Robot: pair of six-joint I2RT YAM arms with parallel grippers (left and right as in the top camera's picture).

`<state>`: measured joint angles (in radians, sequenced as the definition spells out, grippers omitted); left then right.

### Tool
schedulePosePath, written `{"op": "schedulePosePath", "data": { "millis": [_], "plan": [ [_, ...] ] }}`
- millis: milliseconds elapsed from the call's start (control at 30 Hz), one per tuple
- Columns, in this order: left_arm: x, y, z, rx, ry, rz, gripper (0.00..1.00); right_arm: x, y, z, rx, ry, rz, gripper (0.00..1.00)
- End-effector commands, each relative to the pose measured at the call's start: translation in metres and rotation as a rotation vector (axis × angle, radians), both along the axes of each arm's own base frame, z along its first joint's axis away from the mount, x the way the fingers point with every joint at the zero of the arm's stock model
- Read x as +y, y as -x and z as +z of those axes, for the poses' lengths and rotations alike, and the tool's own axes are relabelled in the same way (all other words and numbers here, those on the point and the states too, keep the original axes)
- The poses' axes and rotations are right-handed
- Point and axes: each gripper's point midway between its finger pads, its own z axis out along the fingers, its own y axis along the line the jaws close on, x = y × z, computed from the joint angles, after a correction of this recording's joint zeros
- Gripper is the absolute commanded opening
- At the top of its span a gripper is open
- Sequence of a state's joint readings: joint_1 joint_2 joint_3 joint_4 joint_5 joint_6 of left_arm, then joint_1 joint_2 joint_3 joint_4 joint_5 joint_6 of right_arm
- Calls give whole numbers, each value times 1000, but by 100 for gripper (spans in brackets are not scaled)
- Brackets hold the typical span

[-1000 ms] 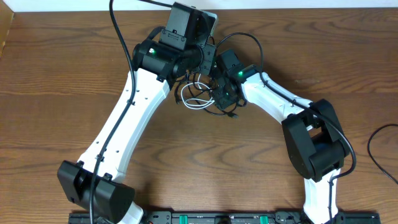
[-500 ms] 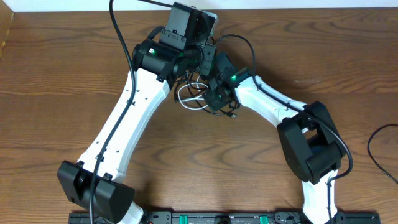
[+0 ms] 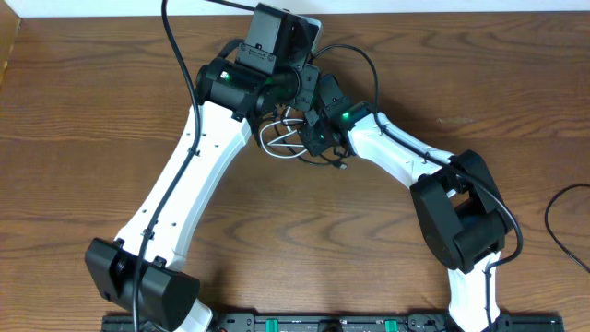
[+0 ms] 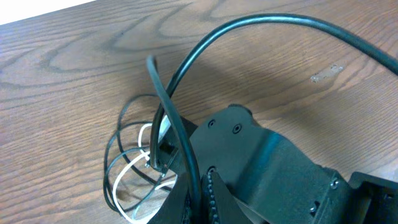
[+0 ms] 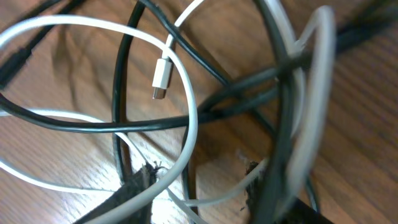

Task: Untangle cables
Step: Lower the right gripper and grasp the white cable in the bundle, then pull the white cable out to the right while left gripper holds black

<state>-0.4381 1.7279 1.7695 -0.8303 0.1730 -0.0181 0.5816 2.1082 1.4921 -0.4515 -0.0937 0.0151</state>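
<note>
The black cable and the white cable lie coiled together on the wooden table, under both grippers. My left gripper is shut with a black cable running up between its fingers; I cannot tell this cord from the right arm's wire. White loops and thin black loops lie beside it. My right gripper is down in the coil. Its fingers are open, with a white cable and a black cable crossing between them. A white plug end lies on the wood.
The right arm's black gripper body fills the lower right of the left wrist view, close to my left fingers. A thick black arm wire arcs above the right arm. Another black wire lies at the table's right edge.
My right gripper has moved up and left, closer to the left gripper. The coil of cables has shifted the same way. The left arm has barely moved.
</note>
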Motion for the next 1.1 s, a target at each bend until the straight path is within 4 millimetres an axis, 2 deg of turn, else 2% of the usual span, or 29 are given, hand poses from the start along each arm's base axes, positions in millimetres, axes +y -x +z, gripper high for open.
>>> {"op": "schedulePosePath", "data": {
  "millis": [0, 33, 67, 267, 400, 533, 700, 933, 1067],
  "plan": [
    [4, 0, 1, -8, -16, -3, 7, 2, -2, -4, 10, -17, -31, 13],
    [4, 0, 1, -7, -17, -3, 7, 2, -2, -4, 9, -17, -32, 3],
    [4, 1, 1, -4, -18, -3, 8, 2, -2, -4, 9, -17, -31, 1],
    [5, 3, -1, 6, -24, -4, 7, -6, 2, -4, 23, 17, -47, 1],
    [5, 2, -1, 3, -25, -6, 7, -22, 3, 23, 6, 64, -78, 1],
    [6, 2, -1, 2, -27, -8, 7, -53, -7, 85, -141, 154, -165, 1],
    [6, 2, -1, -2, -32, -15, 7, -86, -9, 189, -363, 123, -235, 1],
    [10, 0, -2, -15, -62, -6, 7, -139, 15, 320, -591, -28, -351, 1],
    [11, 0, -2, -15, -64, -4, 7, -167, 43, 399, -745, -104, -386, 1]
  ]
}}
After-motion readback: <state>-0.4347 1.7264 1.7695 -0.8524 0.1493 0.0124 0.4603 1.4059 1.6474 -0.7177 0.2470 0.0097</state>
